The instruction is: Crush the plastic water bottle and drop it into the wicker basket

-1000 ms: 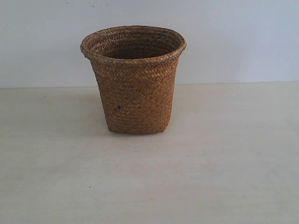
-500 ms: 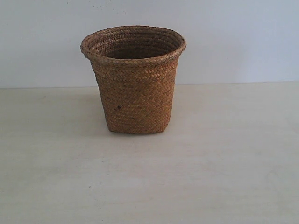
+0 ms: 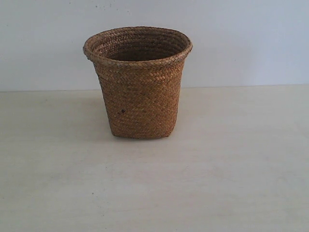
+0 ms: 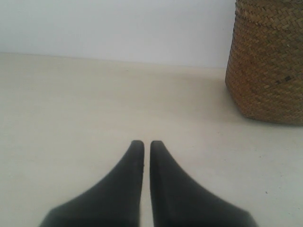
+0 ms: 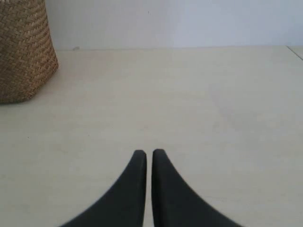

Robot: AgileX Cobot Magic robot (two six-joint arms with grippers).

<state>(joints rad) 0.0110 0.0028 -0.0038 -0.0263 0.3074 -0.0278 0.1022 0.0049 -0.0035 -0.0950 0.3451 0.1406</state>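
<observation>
The brown wicker basket (image 3: 138,82) stands upright on the pale table (image 3: 231,159), with a small dark spot low on its side. Its wall also shows in the left wrist view (image 4: 267,61) and in the right wrist view (image 5: 23,52). The plastic water bottle shows in no view; the basket's inside wall shows within the rim. My left gripper (image 4: 146,144) is shut with nothing between its black fingers, well above bare table, apart from the basket. My right gripper (image 5: 149,153) is likewise shut and empty over the table. Neither gripper appears in the exterior view.
A plain white wall (image 3: 241,38) rises behind the table. The table's far corner edge (image 5: 294,51) shows in the right wrist view.
</observation>
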